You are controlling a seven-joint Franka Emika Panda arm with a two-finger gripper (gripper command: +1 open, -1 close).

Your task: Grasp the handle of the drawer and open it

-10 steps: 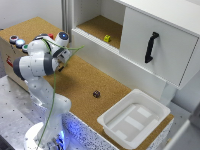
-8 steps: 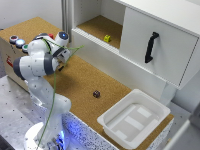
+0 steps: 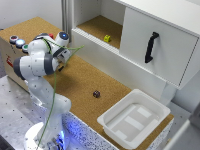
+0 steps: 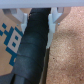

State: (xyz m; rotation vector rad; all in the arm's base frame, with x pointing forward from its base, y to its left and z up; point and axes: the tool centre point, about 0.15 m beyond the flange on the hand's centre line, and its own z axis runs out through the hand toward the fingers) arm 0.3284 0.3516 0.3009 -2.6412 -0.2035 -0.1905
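Nearest in ext. view: white arm (image 3: 42, 65) folded on its base at the exterior view's left, over a perforated metal plate. Pincer hidden behind the arm's own links there; wrist view shows two pale fingers (image 4: 21, 18) astride a thick black sleeve (image 4: 32, 50), w/ cork surface and a blue-patterned box (image 4: 9, 37) beside. Can't tell how wide the pincer is, or whether it grips anything.

Next, cork desk (image 3: 80, 82): white plastic tub (image 3: 134, 117) at the near right corner, small dark object (image 3: 96, 93) mid-desk, apart from both arm & tub. Coloured buttons (image 3: 17, 41) on a box behind the arm.

Farthest: drawer (image 3: 162, 47), big white front at upper right, well apart from arm. Handle (image 3: 151, 47) black, upright on the panel. Open cubby beside it holds a small yellow item (image 3: 107, 38). Long low white panel (image 3: 115, 60) runs along the cabinet foot.
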